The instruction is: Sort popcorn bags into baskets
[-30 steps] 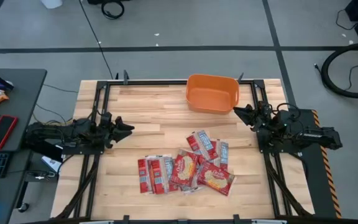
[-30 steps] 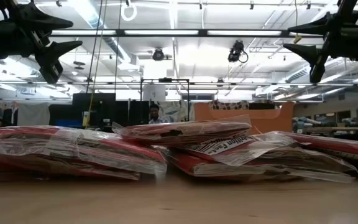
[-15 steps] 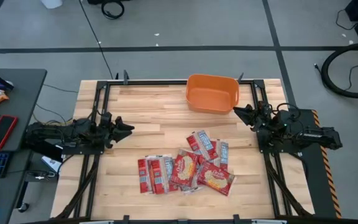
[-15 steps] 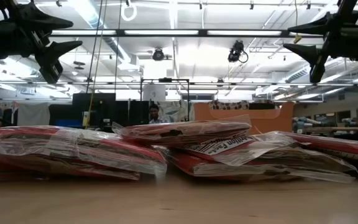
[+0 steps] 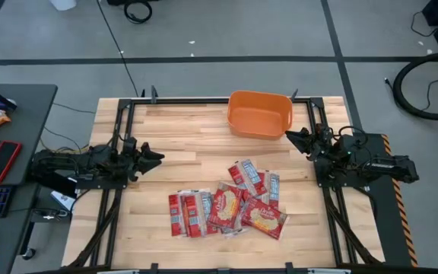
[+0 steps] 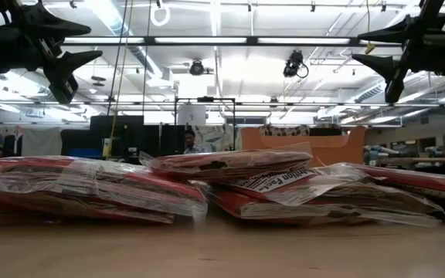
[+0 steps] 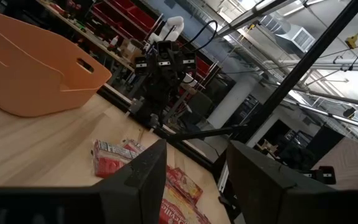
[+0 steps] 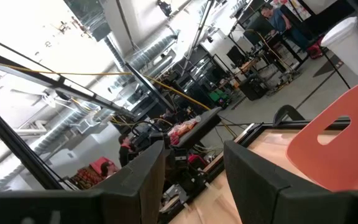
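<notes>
- High view: The bags (image 5: pixel 228 206) are seen lying in a loose heap on the table (image 5: pixel 188 137), near its front edge and about in the middle. Some bags are lying partly on top of others. The tub (image 5: pixel 260 115) is set at the back edge of the table, well apart from the bags, and nothing is seen inside it. The left gripper (image 5: pixel 153 157) is held over the left side of the table, with its fingers spread and nothing between them. The right gripper (image 5: pixel 291 138) is held over the right side, just beside the tub's front corner, also spread and holding nothing.
- Low view: The bags (image 6: pixel 230 185) are seen from the side, lying flat in low piles. Both grippers are held high above them, one at each top corner, with fingers apart.
- Left wrist view: The left gripper (image 7: pixel 194 171) is seen partly open. The tub (image 7: pixel 30 68) and some bags (image 7: pixel 120 158) are seen past it on the wood. The other arm (image 7: pixel 163 68) is seen far off.
- Right wrist view: The right gripper (image 8: pixel 194 168) is seen spread, with nothing pinched. A part of the tub (image 8: pixel 340 140) is seen close by.
</notes>
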`<control>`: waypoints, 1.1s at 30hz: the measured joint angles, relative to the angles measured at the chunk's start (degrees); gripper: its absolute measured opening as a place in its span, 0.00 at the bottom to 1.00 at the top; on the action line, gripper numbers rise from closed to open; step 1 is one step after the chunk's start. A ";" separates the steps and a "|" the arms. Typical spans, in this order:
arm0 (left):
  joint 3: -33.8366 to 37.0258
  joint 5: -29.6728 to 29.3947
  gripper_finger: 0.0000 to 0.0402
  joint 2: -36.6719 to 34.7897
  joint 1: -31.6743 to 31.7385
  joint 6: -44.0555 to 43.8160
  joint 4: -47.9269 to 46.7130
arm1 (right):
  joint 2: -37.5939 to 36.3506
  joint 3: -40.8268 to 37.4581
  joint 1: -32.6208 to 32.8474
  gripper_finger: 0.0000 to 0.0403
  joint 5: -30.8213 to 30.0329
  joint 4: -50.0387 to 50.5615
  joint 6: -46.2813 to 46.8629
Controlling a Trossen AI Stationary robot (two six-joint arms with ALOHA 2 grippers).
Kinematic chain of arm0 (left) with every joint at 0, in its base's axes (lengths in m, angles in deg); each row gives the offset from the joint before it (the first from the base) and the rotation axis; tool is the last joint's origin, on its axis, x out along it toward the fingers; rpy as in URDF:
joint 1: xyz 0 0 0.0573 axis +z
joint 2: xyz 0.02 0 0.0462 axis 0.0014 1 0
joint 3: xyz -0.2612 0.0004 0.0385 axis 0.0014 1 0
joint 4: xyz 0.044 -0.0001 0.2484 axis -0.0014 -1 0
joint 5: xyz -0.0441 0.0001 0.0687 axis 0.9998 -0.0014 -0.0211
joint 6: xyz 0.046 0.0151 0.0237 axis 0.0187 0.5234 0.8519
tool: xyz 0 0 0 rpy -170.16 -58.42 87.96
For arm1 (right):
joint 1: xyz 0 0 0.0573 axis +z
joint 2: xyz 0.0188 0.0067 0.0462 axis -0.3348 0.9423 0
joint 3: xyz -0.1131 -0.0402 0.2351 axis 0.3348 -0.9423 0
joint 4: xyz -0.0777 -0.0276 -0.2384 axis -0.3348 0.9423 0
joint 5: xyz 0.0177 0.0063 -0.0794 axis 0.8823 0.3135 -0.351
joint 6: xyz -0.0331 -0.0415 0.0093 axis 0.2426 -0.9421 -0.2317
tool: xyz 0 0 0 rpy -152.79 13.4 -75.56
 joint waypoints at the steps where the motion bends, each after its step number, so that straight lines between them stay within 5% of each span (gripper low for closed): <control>1: 0.02 0.00 0.43 0.00 0.02 0.02 0.00 | 0.02 0.00 0.00 0.42 0.02 -0.02 0.00; 27: 0.01 3.84 0.43 0.04 0.02 -2.38 -0.32 | 0.00 0.00 0.02 0.42 0.02 0.00 0.00; 33: 0.00 3.87 0.43 5.12 0.07 -4.98 5.36 | 0.02 -0.02 0.02 0.42 0.02 0.00 0.00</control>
